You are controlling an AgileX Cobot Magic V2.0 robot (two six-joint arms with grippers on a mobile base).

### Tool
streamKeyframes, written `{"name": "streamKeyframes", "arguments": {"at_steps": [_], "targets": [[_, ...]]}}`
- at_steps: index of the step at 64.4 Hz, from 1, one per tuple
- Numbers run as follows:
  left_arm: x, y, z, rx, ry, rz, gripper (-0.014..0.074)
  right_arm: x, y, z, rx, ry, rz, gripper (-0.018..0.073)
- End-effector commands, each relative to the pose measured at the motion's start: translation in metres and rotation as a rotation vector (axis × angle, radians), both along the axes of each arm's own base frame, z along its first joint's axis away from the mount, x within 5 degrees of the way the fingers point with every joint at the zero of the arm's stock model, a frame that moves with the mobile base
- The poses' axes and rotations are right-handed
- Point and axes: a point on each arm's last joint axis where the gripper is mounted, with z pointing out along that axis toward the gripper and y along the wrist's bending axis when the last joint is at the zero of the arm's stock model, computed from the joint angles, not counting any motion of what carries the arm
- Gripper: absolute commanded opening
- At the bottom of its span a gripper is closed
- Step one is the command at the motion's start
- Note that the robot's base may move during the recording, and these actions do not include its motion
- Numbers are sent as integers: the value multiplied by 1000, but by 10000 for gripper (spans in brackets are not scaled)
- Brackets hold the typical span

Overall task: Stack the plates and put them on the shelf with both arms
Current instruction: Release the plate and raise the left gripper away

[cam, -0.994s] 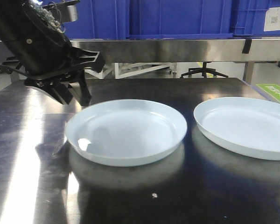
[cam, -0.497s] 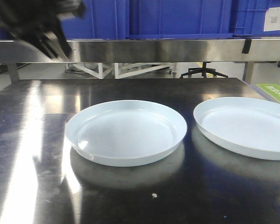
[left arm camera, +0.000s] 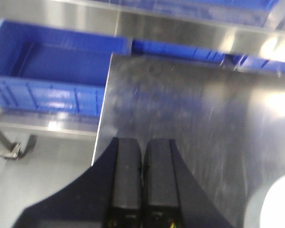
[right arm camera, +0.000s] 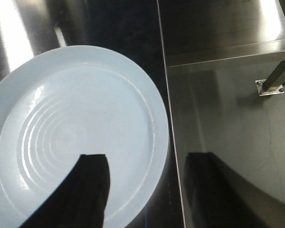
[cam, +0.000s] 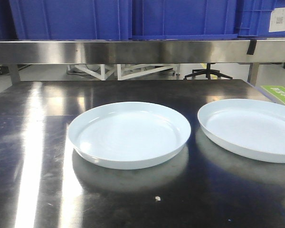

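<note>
Hovering wide over rt plate (right arm camera: 76, 123), rt tool (right arm camera: 146, 156) risked skidding its glossy rim; left tool (left arm camera: 142, 180) sat shut, empty.

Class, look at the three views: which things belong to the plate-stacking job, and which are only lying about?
Belong to the job:
centre plate
second plate, cut off by the frame edge
steel shelf
left gripper, jaws shut
right gripper, jaws open

Just lying about:
blue bins
office chair
white crumb

Two plates (cam: 129, 134) (cam: 249, 127) apart on table (cam: 33, 142)
</note>
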Motion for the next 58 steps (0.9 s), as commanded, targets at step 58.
{"name": "streamKeyframes", "arguments": {"at_steps": [58], "targets": [[-88, 6, -95, -4, 10, 12, 85, 6, -1, 17, -12, -103, 3, 465]]}}
